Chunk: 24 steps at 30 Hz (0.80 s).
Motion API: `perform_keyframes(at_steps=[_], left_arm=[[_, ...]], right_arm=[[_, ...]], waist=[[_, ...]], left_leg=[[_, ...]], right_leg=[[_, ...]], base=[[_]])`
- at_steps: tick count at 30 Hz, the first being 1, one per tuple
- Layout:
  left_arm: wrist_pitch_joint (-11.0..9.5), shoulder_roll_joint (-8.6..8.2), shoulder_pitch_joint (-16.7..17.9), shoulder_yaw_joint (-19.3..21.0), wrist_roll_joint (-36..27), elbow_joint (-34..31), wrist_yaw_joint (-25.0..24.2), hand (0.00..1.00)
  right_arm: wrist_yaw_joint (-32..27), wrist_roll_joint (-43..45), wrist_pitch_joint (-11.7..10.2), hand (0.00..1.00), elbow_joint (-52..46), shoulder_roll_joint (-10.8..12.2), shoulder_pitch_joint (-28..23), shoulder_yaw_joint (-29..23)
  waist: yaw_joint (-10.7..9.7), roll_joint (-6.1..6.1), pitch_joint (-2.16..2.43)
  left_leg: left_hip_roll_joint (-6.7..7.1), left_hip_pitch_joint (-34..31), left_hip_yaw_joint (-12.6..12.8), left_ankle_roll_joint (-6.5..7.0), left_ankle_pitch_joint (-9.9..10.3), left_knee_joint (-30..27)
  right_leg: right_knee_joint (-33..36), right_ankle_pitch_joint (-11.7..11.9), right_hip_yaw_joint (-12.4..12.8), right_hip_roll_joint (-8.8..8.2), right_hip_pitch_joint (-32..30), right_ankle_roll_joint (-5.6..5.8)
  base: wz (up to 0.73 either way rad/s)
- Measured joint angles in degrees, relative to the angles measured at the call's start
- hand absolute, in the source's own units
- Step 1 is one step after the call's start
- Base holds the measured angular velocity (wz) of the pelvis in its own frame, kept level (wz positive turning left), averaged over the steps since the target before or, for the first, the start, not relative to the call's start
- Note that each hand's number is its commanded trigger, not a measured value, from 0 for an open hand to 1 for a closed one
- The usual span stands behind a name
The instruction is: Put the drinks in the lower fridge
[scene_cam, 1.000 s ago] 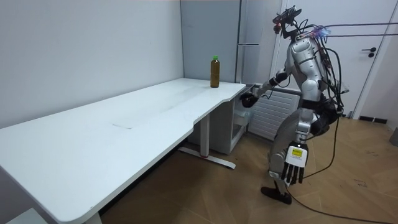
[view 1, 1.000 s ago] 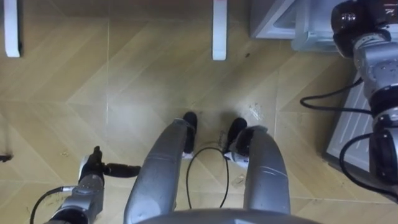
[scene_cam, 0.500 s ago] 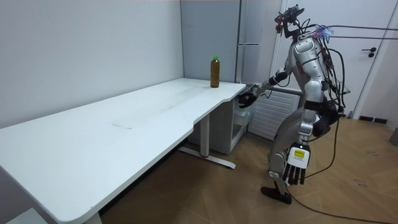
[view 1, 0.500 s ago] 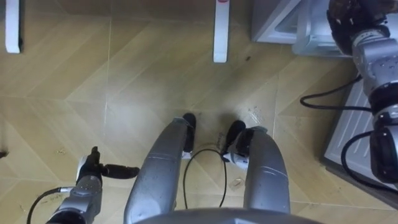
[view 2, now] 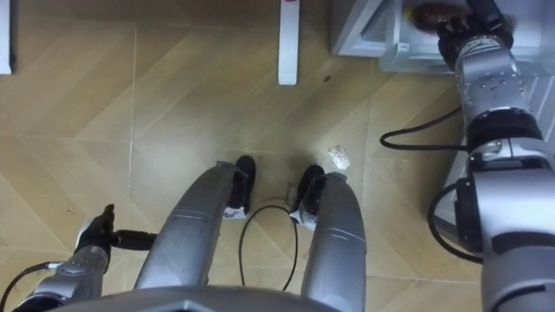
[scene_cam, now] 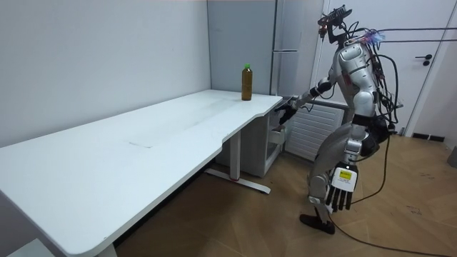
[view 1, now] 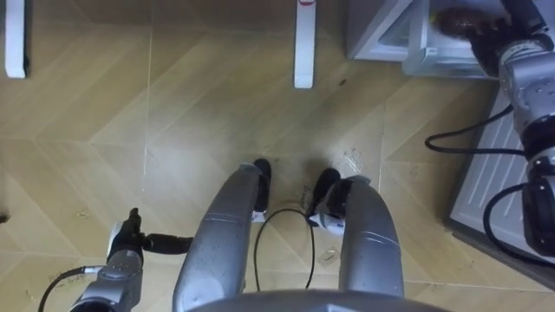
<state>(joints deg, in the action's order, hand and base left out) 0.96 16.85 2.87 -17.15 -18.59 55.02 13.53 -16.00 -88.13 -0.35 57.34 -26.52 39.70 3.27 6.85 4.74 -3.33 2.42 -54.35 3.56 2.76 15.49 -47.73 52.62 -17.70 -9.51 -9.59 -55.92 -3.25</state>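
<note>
**Right arm.** Stretched forward from the shoulder, reaching down and ahead to the open front of the low fridge (view 1: 381, 39) just beyond the table's end. Right hand (view 1: 494, 42) sits at the mouth of the compartment, dark, with its wrist toward the robot. It lies against the bottle (view 1: 453, 19) but has let go.

**Left arm.** Hangs straight down beside the thigh. Left hand (scene_cam: 340, 184) is slack, fingers extended and pointing at the floor, holding nothing.

**Stance.** Upright on a wood floor (view 1: 173, 130), facing the fridge, near the table's far corner, with a white radiator (scene_cam: 307, 132) on its right.

**Bottle.** Brown, rounded end showing past the right hand, lying inside the open drawer of the fridge compartment. Cap shows at the left end; label is hidden.

**Second bottle** (scene_cam: 247, 82). Brown drink with a green cap, upright on the white table (scene_cam: 143, 143) near its far corner, well apart from both hands.

**Table legs.** Two white feet (view 1: 303, 43) on the floor ahead of the robot.
</note>
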Motion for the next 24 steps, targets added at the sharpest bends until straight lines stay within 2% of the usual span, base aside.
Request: perform_keyframes(at_steps=[11,15,17,21,24], left_arm=[[-0.01,0.01,0.21,0.02,0.07,-0.25,-0.34,0.0],[0.36,-0.44,0.31,0.35,0.51,0.25,-0.82,0.0],[0.44,-0.56,0.61,0.57,0.61,0.2,-1.65,0.0],[0.69,-0.64,1.14,3.54,0.62,0.22,-3.37,0.0],[1.09,-0.59,1.19,5.19,0.59,0.51,-4.57,0.0]], right_arm=[[2.55,0.8,0.16,0.0,2.83,0.02,-1.34,1.9],[5.13,0.99,0.5,0.0,4.3,0.03,-3.89,2.08],[5.8,1.26,0.9,0.0,5.5,0.03,-4.07,2.05],[9.58,2.18,1.83,0.0,8.41,0.02,-5.4,0.96],[11.91,3.71,2.6,0.0,11.18,0.02,-6.94,0.38]], waist=[[1.57,-0.06,-0.03],[2.91,-0.37,-0.16],[3.04,-0.9,-0.26],[2.67,-1.59,-0.33],[2.52,-2.0,-0.29]], left_leg=[[-0.88,3.9,-0.02,-0.39,0.78,0.4],[-1.37,7.51,-0.03,-0.4,1.47,1.04],[-1.65,9.01,0.28,-0.34,1.81,1.36],[-1.55,12.07,0.42,-0.31,1.86,2.8],[-1.1,15.42,-0.47,-0.32,1.86,4.42]], right_leg=[[-1.41,0.03,-0.27,0.77,4.17,-0.26],[-2.58,-0.32,-0.96,0.72,8.08,-0.27],[-3.07,-0.59,-1.35,0.64,9.7,-0.25],[-4.05,-1.28,-2.34,0.03,13.14,-0.07],[-5.52,-1.85,-3.54,-0.29,17.09,0.28]], base=[[-0.05],[-0.02],[-0.03],[0.14],[0.2]])
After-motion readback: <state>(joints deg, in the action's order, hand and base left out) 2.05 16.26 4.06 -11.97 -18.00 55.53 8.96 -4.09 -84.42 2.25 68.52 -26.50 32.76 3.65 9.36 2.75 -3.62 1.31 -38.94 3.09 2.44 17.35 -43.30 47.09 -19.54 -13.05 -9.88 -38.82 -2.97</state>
